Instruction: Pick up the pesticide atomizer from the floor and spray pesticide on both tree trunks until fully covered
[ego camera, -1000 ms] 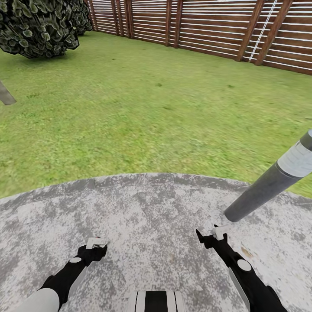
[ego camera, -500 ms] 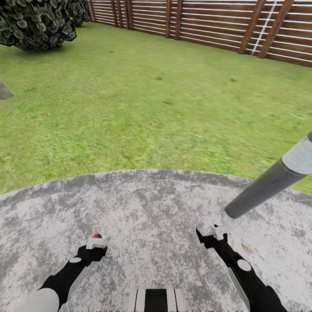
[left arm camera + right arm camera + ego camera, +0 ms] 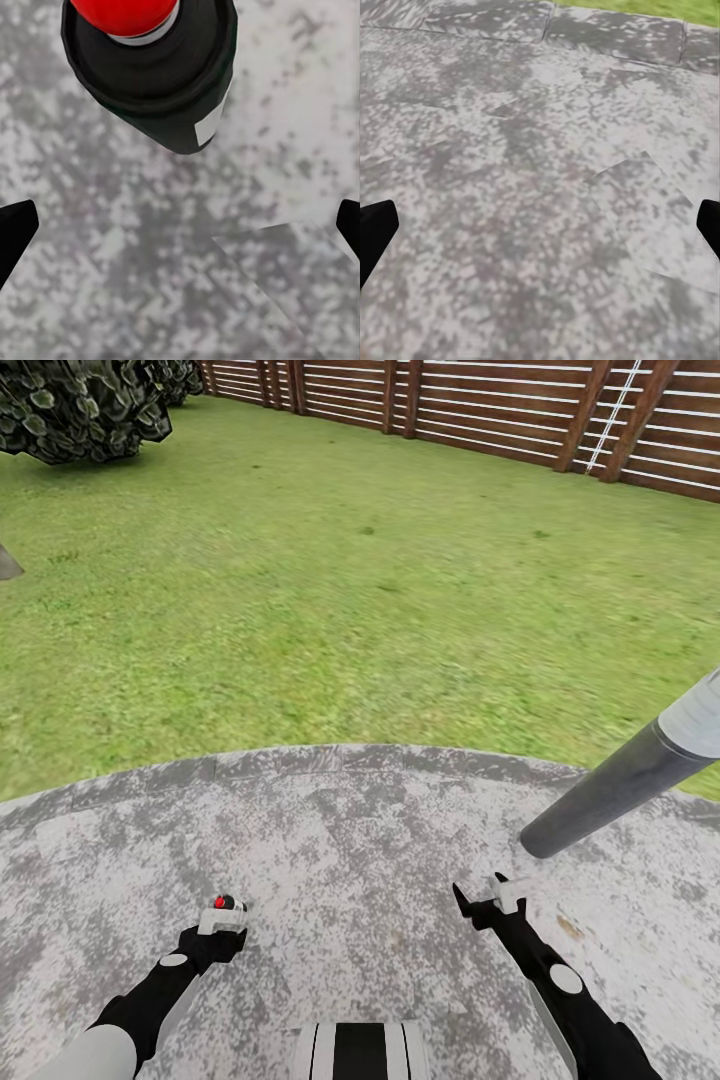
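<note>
The pesticide atomizer [image 3: 154, 71] is a black bottle with a red cap, standing on the grey paving. In the head view its red cap [image 3: 221, 902] peeks out just beyond my left gripper [image 3: 222, 922]. That gripper is open and hangs over the paving, and the bottle lies ahead of its fingertips [image 3: 15, 229], not between them. My right gripper [image 3: 490, 900] is open too, with only grey stone [image 3: 540, 187] between its fingers. Green lawn [image 3: 330, 610] spreads ahead to the brown slat fence [image 3: 480, 410]. The two trees are out of view.
I stand on a round patch of mottled grey paving [image 3: 360, 830]. A thick dark grey post [image 3: 620, 780] with a pale band rises at a slant just right of my right gripper. A dark leafy bush [image 3: 80, 405] sits at the far left of the lawn.
The whole view has slid, with fence and bush moving up the picture, so the camera has moved. The atomizer's red cap has come into sight ahead of my left gripper.
</note>
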Controlling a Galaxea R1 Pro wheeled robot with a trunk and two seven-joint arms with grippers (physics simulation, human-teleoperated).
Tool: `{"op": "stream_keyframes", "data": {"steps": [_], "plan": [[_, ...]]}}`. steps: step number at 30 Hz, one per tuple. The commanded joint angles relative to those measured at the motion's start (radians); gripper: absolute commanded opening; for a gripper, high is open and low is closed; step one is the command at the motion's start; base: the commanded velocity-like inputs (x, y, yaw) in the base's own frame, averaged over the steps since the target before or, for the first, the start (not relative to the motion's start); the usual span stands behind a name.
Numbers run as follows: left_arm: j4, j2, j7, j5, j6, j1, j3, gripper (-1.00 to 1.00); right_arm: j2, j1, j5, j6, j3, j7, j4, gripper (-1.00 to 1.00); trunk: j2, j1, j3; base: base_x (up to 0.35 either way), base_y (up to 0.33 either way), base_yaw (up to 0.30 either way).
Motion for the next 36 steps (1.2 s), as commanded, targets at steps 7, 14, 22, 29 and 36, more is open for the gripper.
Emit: {"op": "stream_keyframes", "data": {"steps": [7,14,22,29,36], "plan": [[-0.001,0.001,0.001,0.005,0.001,0.0,0.0,1.0,0.0,0.0,0.001,-0.011,0.0,0.003,0.002,1.0,0.0,0.0,-0.001,0.044,0.028,0.0],[-0.002,0.002,0.001,0.011,-0.002,0.0,0.003,1.0,0.0,0.0,0.0,-0.012,0.0,0.003,0.002,1.0,0.0,0.0,-0.001,0.015,0.011,0.0],[0.014,0.001,0.0,0.007,-0.1,0.001,0.001,1.0,0.0,0.0,0.0,-0.012,0.0,0.003,0.002,1.0,0.0,0.0,-0.001,0.0,0.0,0.0],[0.014,0.001,0.0,0.009,-0.106,0.001,0.001,1.0,0.0,0.0,0.0,-0.012,0.0,0.003,0.002,1.0,0.0,0.0,-0.001,0.041,0.0,0.0],[0.014,0.002,0.0,0.012,-0.109,0.001,0.001,1.0,0.0,0.0,0.0,-0.012,0.0,0.004,0.002,1.0,0.0,0.0,-0.001,0.007,0.0,0.0]]}}
